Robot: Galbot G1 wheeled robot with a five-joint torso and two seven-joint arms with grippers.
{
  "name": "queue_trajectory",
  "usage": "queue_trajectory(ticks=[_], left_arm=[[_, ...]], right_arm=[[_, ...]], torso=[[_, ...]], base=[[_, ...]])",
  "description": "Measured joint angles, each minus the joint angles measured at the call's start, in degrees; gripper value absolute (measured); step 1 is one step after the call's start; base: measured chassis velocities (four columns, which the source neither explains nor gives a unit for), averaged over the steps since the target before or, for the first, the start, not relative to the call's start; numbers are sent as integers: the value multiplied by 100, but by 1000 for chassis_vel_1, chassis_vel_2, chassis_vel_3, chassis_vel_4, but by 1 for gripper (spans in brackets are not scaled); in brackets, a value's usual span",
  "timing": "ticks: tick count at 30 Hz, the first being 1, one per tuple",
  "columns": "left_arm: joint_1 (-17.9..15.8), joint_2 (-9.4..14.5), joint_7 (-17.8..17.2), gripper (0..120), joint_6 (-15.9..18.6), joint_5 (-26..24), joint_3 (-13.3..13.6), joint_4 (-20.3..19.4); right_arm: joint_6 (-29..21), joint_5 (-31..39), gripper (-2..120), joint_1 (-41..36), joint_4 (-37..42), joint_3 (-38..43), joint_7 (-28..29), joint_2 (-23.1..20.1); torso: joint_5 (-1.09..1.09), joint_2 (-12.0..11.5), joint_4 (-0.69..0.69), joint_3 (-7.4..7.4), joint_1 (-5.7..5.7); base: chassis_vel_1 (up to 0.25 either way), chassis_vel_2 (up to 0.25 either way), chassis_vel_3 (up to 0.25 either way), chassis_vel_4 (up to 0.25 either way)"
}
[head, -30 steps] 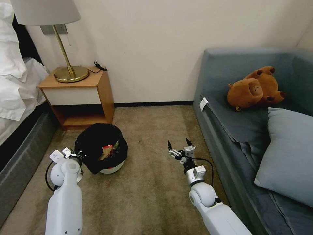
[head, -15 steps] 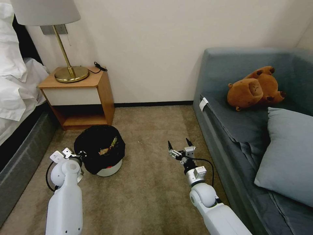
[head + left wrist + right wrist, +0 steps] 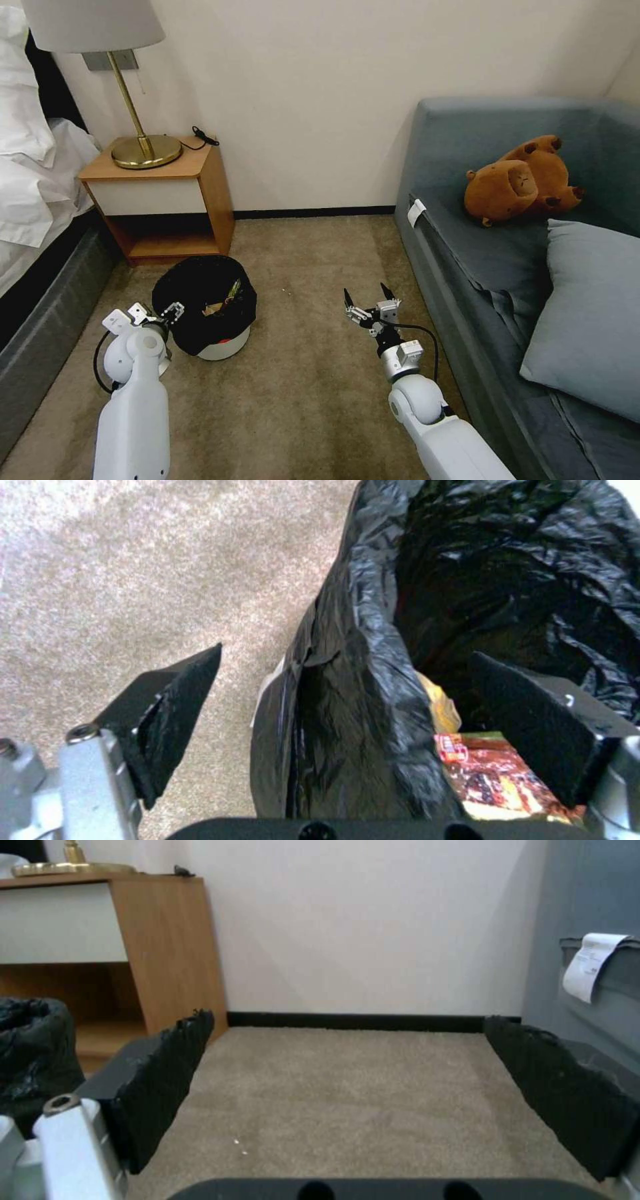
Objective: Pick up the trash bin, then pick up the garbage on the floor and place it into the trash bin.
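The trash bin (image 3: 223, 347), white with a black bag (image 3: 200, 293) over its rim, stands on the carpet in front of the nightstand. Garbage lies inside it: a red-white wrapper (image 3: 493, 775) and some yellow paper (image 3: 443, 710), glimpsed in the head view as wrappers (image 3: 223, 301). My left gripper (image 3: 170, 312) is at the bin's near-left rim. In the left wrist view this gripper (image 3: 347, 655) is open, one finger outside the bag-covered rim (image 3: 360, 645) and one inside. My right gripper (image 3: 368, 299) hovers open over bare carpet to the bin's right, nothing between its fingers (image 3: 167, 1070).
A wooden nightstand (image 3: 170, 193) with a brass lamp (image 3: 143, 150) stands just behind the bin. The bed (image 3: 33, 220) runs along the left. A grey sofa (image 3: 520, 267) with a plush toy (image 3: 520, 180) and pillow (image 3: 593, 313) borders the right. Open carpet (image 3: 313, 267) lies between.
The bin went from tilted toward me to standing upright, shifting slightly left. The left gripper's fingers have spread apart at the rim. The right arm has not moved.
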Motion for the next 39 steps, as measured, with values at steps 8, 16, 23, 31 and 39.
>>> queue_trajectory(ticks=[8, 16, 23, 31, 39], left_arm=[[269, -11, 499, 100, -227, 538, 68, -535], [598, -21, 1594, 97, -885, 1738, 304, -1104], [844, 48, 2197, 98, -1239, 2169, 581, -1369], [1210, 249, 3039, 97, -2043, 2621, 759, -1650], [1413, 222, 3396, 96, -2727, 2918, 853, -1403]], right_arm=[[-36, 116, 100, -24, 58, -11, 2, 24], [-47, 197, 100, -86, 166, 67, 8, 46], [18, 188, 100, -115, 223, 158, -8, 40], [127, 209, 100, -182, 186, 276, -13, 48], [184, 211, 100, -82, 92, 410, 0, 113]], torso=[[-1, 0, 0, 0, 0], [1, 0, 1, -1, 0], [0, 0, 0, 0, 0], [1, 0, 0, 0, 0], [-1, 0, 0, 0, 0]], base=[[0, 0, 0, 0], [0, 0, 0, 0], [0, 0, 0, 0], [0, 0, 0, 0], [0, 0, 0, 0]])
